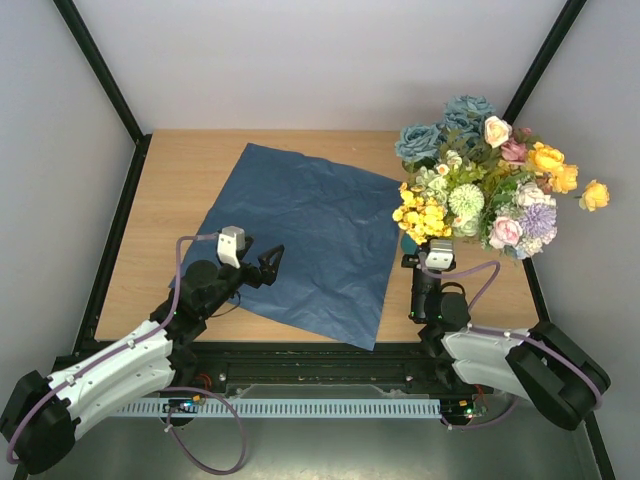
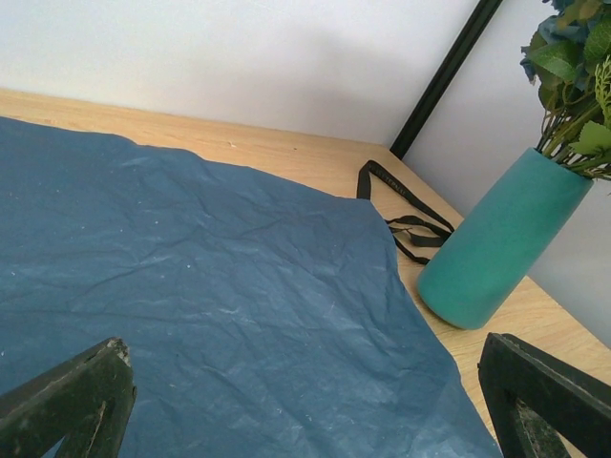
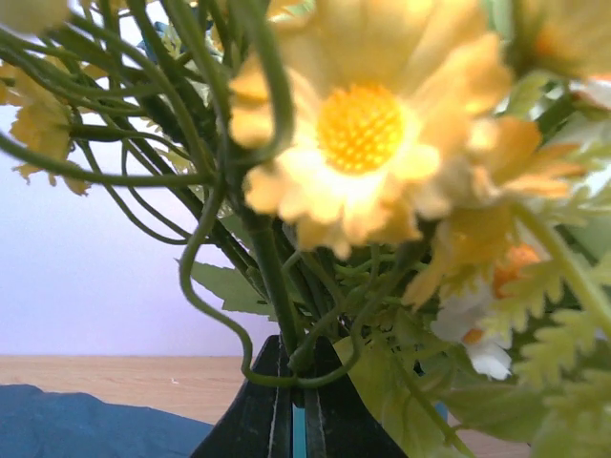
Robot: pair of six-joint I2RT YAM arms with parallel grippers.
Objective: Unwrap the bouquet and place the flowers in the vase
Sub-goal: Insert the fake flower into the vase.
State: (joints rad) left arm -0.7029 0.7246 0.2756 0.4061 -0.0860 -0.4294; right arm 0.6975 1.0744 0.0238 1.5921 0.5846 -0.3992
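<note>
The flowers [image 1: 480, 185] stand bunched in the teal vase [image 2: 501, 243] at the right of the table; in the top view only a sliver of the vase [image 1: 408, 243] shows under the blooms. The bouquet's blue paper [image 1: 300, 240] lies spread flat, away from the flowers. My right gripper [image 3: 298, 372] sits right at the vase, its jaws shut on a green stem beneath a yellow bloom [image 3: 363, 134]. My left gripper [image 1: 268, 264] hovers open over the paper's near left part, with only paper [image 2: 239, 315] between its wide-set fingers [image 2: 67, 401].
A black ribbon [image 2: 401, 205] lies loose on the wood behind the vase, near the black corner post [image 2: 444, 76]. The paper's right corner reaches almost to the vase's foot. Bare wood [image 1: 180, 190] shows left of and behind the paper.
</note>
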